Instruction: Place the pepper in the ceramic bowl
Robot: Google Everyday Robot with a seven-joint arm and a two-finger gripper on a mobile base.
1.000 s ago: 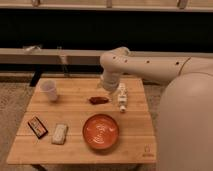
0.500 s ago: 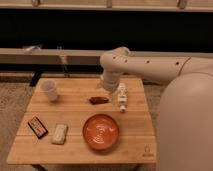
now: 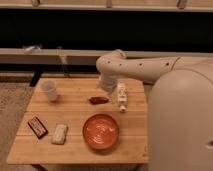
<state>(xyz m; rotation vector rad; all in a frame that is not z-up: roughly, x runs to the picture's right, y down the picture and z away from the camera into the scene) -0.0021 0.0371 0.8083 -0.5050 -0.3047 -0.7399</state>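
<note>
The pepper is small, dark red and elongated; it lies on the wooden table near the middle, behind the bowl. The ceramic bowl is round, glossy orange-red with pale swirls, near the table's front edge. My gripper hangs pointing down at the end of the white arm, just right of the pepper and above the table, behind and to the right of the bowl. It does not touch the pepper.
A small white cup stands at the table's back left. A flat dark packet with orange marks and a pale packet lie at the front left. My white body fills the right side.
</note>
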